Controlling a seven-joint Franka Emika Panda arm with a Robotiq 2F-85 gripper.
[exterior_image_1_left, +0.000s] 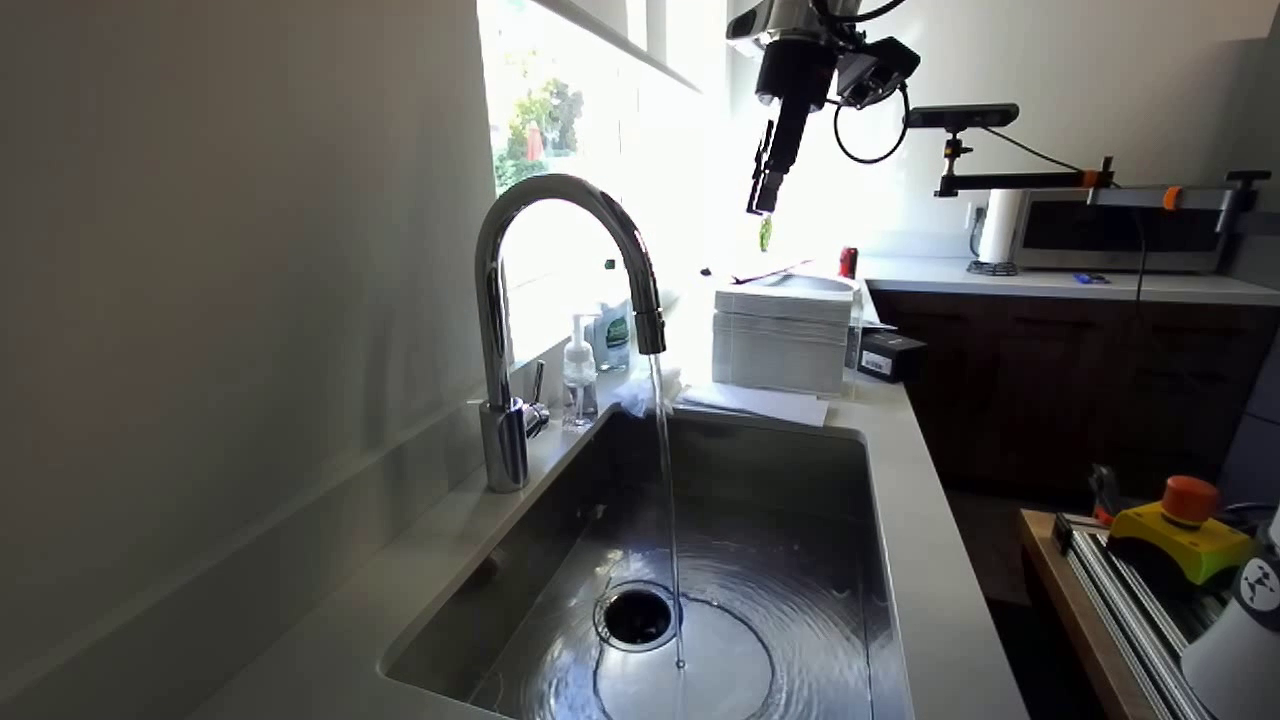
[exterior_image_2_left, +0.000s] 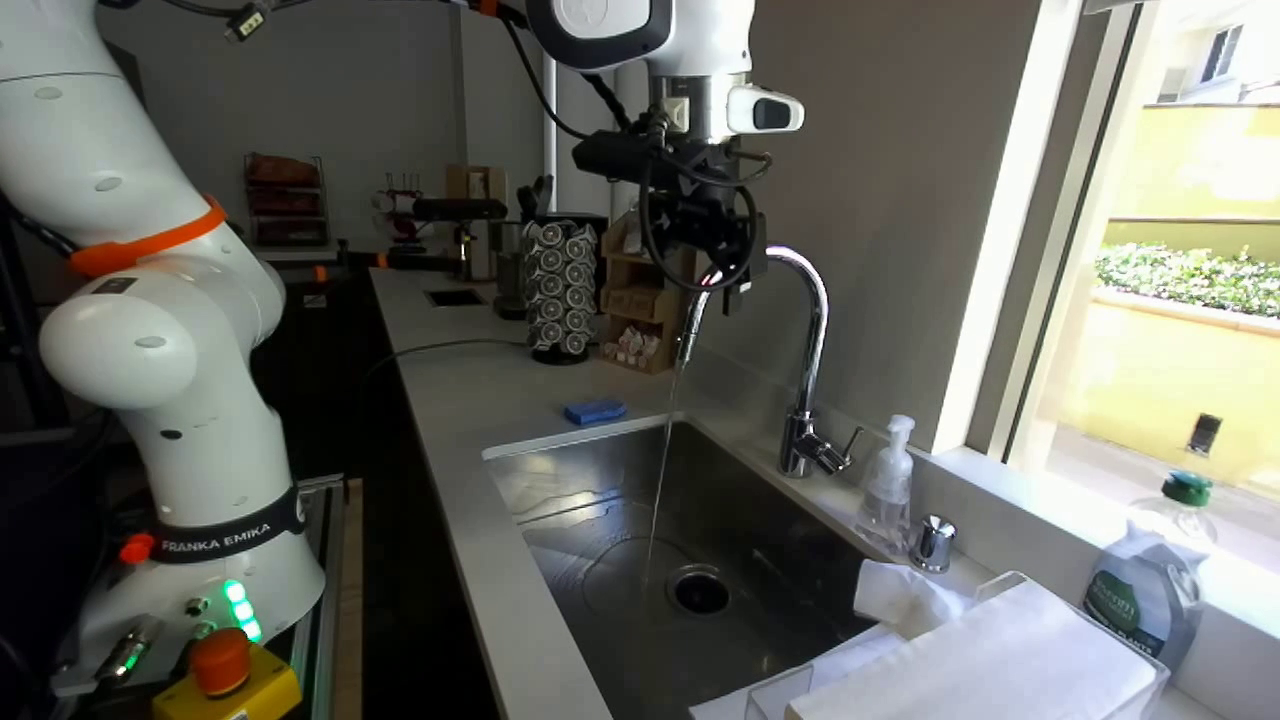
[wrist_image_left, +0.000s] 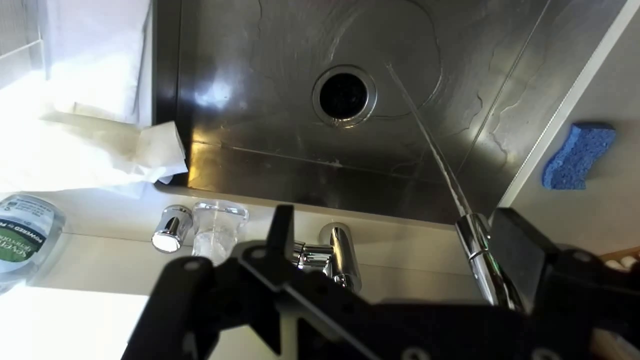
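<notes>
**Fingers (wrist_image_left: 517, 252) spread near running faucet (exterior_image_1_left: 492, 300)**

I've got the fingers wide apart, aimed down; an exterior view shows a gap between them and the faucet, the nearest thing. Faucet: polished chrome, tall gooseneck, seam ring near the spout end, small lever at the base. It stands on the counter (exterior_image_2_left: 465, 380) along the edge of the sink (exterior_image_1_left: 770, 455), spout reaching over. Thin clear stream (wrist_image_left: 442, 162) falls onto the steel bottom just beside the drain (wrist_image_left: 343, 96), ripples around it. Clear soap pump (exterior_image_2_left: 888, 490) stands near the base. Further out I see a blue sponge (wrist_image_left: 580, 156) near the sink rim, a green-labelled bottle (exterior_image_2_left: 1140, 595) and a white paper stack (exterior_image_1_left: 785, 345).
</notes>
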